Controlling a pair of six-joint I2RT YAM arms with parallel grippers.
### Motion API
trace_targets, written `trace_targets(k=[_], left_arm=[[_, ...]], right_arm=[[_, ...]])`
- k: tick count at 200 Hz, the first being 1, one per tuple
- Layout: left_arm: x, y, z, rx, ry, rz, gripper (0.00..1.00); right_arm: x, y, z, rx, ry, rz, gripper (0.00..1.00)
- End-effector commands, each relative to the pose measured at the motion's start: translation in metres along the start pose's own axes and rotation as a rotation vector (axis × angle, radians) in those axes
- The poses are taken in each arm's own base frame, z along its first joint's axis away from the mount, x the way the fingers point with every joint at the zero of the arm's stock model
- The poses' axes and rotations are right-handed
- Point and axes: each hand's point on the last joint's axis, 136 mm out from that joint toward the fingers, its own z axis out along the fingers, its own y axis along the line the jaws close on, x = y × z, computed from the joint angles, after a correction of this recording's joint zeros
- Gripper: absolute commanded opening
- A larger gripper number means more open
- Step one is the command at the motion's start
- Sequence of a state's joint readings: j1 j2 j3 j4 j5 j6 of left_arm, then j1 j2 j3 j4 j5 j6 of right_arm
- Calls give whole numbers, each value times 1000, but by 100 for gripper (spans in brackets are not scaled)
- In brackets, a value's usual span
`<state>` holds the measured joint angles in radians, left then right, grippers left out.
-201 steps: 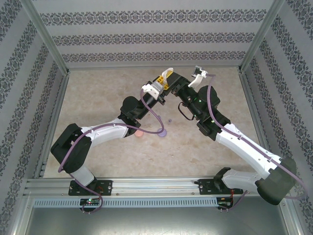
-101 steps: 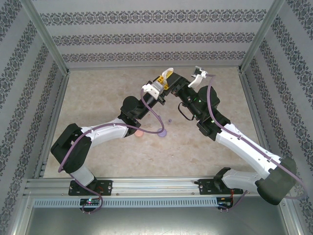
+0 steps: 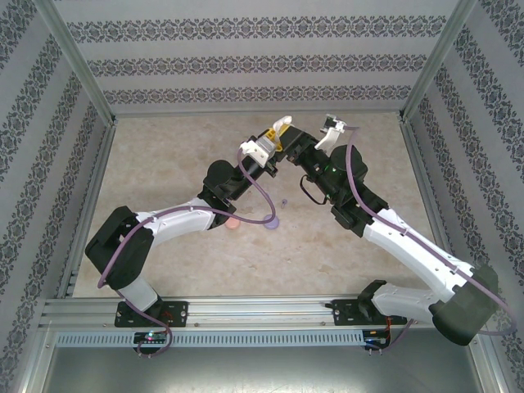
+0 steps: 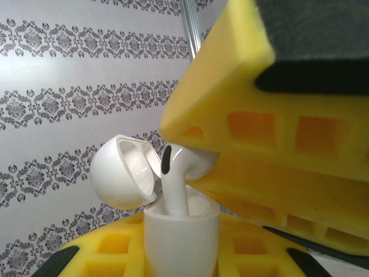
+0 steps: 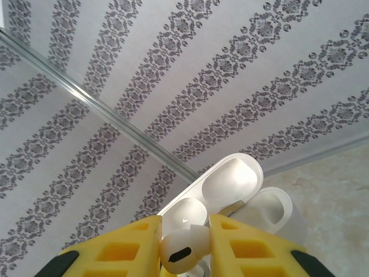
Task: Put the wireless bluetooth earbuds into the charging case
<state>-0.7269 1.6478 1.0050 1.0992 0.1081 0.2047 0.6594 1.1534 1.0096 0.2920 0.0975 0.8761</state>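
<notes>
Surface under my left arm carries a pink disc, a purple disc near it, and a tiny purplish bud just past that. Raised above them, my left fingers are clamped narrow on the white charging case, which is upright with its lid swung open to the left. A white earbud stands stem-down in the case's mouth. My right fingers straddle that earbud's head, still partly open around it from the right.
</notes>
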Motion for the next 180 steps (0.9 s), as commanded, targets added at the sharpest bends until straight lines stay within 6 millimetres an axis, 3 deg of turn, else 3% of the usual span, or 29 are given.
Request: trace_targets(k=[1,78,180], left_arm=[[-42,-4,7,18,-128,-10,0],[-45,-5,5,26,-130,-22,0],[-47,-5,2,29,-135,-30,0]], right_arm=[[22,-13,0,83,93,-37,25],[15,-19,4,134,79,-6,38],[12,-45,-3,241,67,29,53]])
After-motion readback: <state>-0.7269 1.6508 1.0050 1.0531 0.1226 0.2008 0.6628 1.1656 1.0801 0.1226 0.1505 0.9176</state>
